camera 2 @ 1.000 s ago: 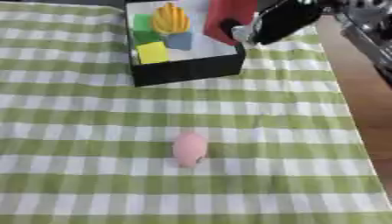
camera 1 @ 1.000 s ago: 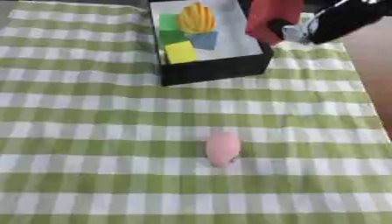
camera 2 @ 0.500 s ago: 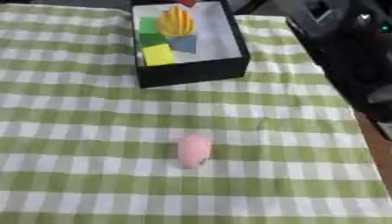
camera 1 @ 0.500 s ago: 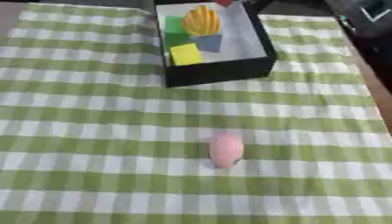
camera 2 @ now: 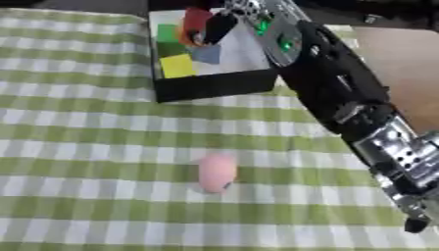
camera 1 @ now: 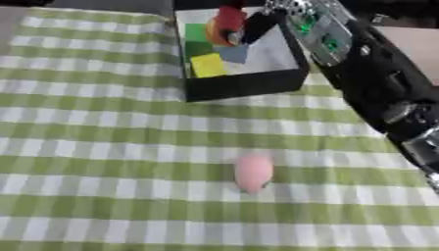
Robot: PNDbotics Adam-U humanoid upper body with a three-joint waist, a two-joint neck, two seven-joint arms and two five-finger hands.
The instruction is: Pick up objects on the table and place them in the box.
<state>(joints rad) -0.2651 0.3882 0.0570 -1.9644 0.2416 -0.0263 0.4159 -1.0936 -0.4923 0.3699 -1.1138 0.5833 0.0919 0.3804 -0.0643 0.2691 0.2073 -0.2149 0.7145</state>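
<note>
Right arm (camera 1: pixel 377 83) extended from lower right across the green-checked tablecloth (camera 1: pixel 94 147) to the black box (camera 1: pixel 244 84) at top centre. Right hand (camera 1: pixel 257 27) over the box interior, dark fingers curled round a red object (camera 1: pixel 230 18), held just above the contents. Inside the box: yellow block (camera 1: pixel 208 64), green block (camera 1: pixel 197 33), grey-blue piece (camera 1: pixel 233 53), something orange (camera 2: pixel 182 35) partly hidden behind the red object. Pink egg-shaped object (camera 1: pixel 254 172) lying on the cloth near the middle, well apart from the hand and nearer the camera than the box. Left hand out of frame.
</note>
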